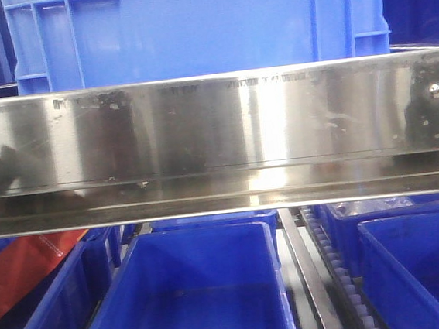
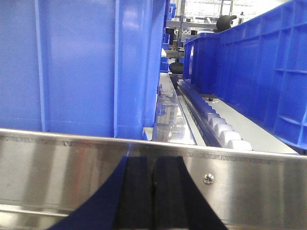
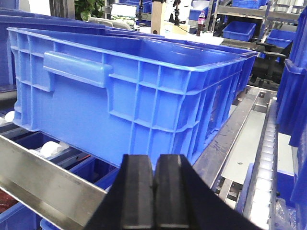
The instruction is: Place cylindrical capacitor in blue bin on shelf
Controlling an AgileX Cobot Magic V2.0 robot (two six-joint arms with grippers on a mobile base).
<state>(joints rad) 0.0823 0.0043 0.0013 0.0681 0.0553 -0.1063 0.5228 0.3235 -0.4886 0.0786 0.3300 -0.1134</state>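
Observation:
No cylindrical capacitor shows in any view. The shelf's shiny steel front rail (image 1: 217, 141) spans the front view, with a large blue bin (image 1: 191, 27) on the level above it and open blue bins (image 1: 193, 291) below. My left gripper (image 2: 153, 163) is shut and empty, its black pads pressed together right in front of the steel rail (image 2: 57, 167), beside a blue bin wall (image 2: 72, 67). My right gripper (image 3: 153, 165) is shut and empty, held above the rail (image 3: 43, 182) in front of a large blue bin (image 3: 134, 91).
White roller tracks (image 2: 220, 127) run between bins on the upper level, and another track (image 3: 266, 163) lies right of the big bin. A second blue bin (image 2: 259, 72) stands right of the left gripper. Something red (image 1: 20, 269) lies at lower left. More shelving with bins stands behind.

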